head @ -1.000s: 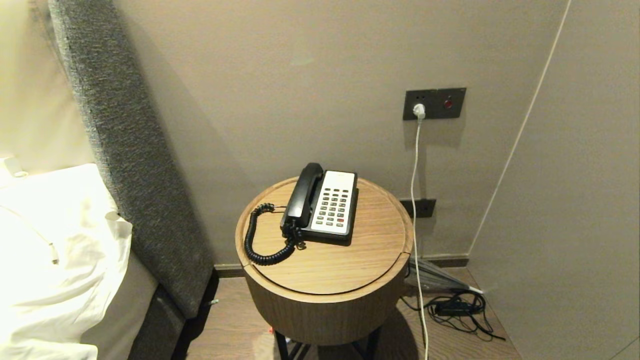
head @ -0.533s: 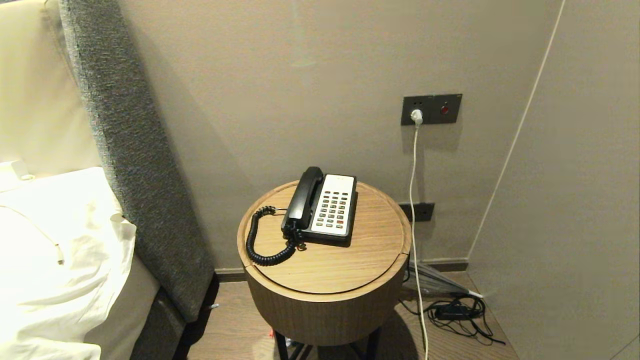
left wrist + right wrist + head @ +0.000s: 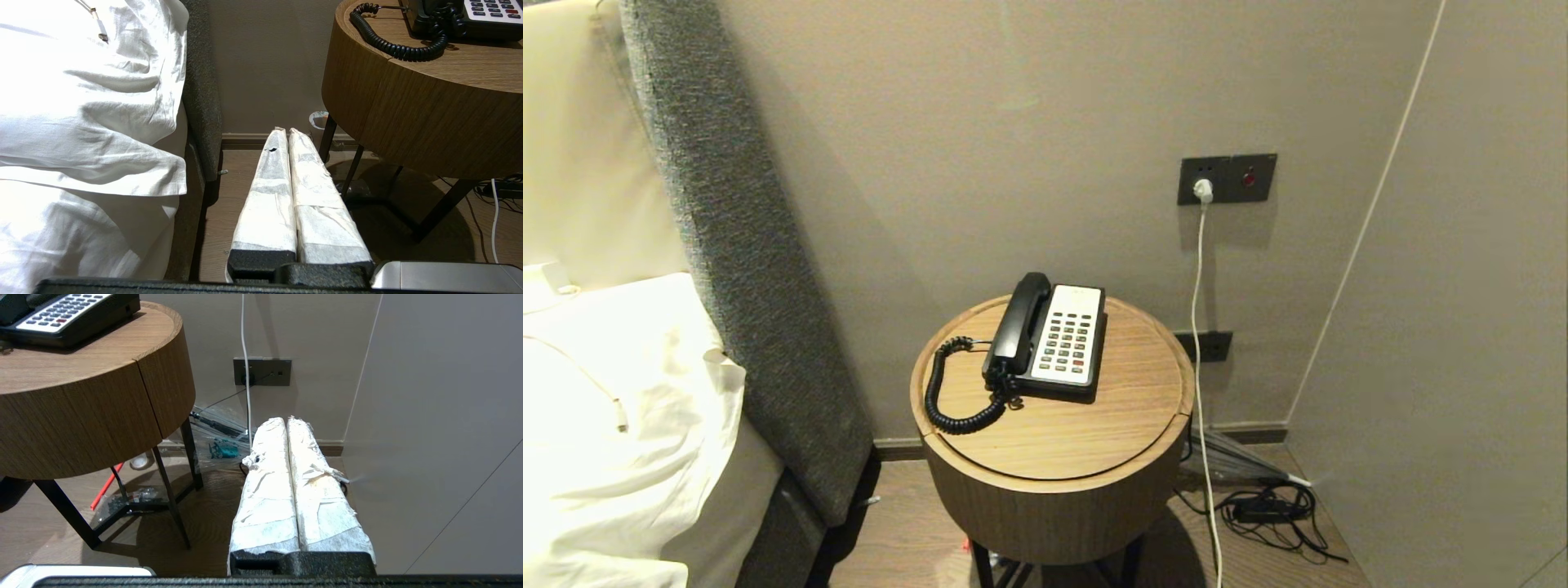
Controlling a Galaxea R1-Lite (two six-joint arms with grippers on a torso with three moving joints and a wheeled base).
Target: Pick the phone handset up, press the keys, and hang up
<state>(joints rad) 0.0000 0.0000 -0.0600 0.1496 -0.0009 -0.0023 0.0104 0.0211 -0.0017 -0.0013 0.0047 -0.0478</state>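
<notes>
A round wood-grain worktop (image 3: pixel 1054 445) on thin black legs stood against the wall, right of the bed's coarse grey headboard (image 3: pixel 743 269) and crumpled white bedding (image 3: pixel 621 392). On it sat a flat phone base (image 3: pixel 1068 339) with a white keypad. The glossy black phone handset (image 3: pixel 1018 327) lay in the cradle along the base's left side, its coiled cord (image 3: pixel 947 400) looping left. Low beside the worktop, the left end effector (image 3: pixel 288 136) and right end effector (image 3: pixel 284 424), wrapped in wrinkled white tape, were both closed and empty.
</notes>
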